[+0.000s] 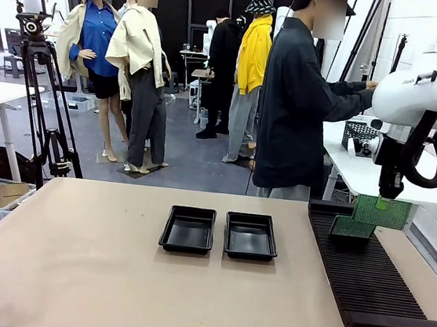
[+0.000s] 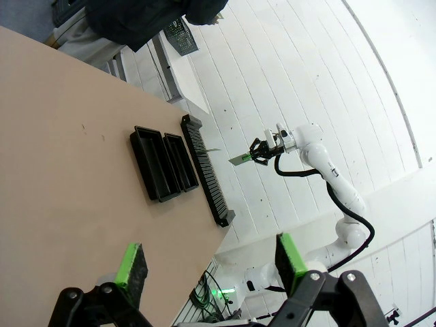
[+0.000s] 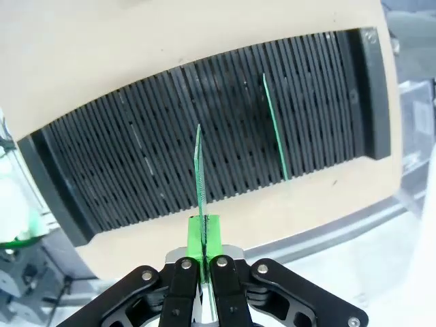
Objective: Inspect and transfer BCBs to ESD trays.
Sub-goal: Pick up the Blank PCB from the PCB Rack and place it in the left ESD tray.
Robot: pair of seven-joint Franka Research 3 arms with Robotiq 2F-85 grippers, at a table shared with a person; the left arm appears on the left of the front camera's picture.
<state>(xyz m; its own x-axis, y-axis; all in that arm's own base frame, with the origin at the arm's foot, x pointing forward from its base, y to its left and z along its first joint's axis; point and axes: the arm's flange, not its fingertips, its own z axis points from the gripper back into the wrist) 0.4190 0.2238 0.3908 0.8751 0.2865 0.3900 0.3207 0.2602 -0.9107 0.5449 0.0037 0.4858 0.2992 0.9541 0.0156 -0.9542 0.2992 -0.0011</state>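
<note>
Right wrist view: right gripper [image 3: 204, 235] is pinching one BCB [image 3: 199, 170] by its edge above the slotted rack [image 3: 136, 170].
Board is looking thin, light, stiff and fragile; edge-only holding is seeming wise. Second BCB [image 3: 274, 129] is standing at the rack's far end; ESD trays [image 1: 185, 249] are sitting mid-table. Left gripper [image 2: 211, 262] is hanging spread. Board faces are showing edge-on in the right wrist view, hiding surface detail there.

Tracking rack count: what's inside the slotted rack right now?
One green board stands on edge in a slot of the rack. The second board hangs clear above it, gripped by the right claw. The standing board's bottom edge is hidden in its slot.
</note>
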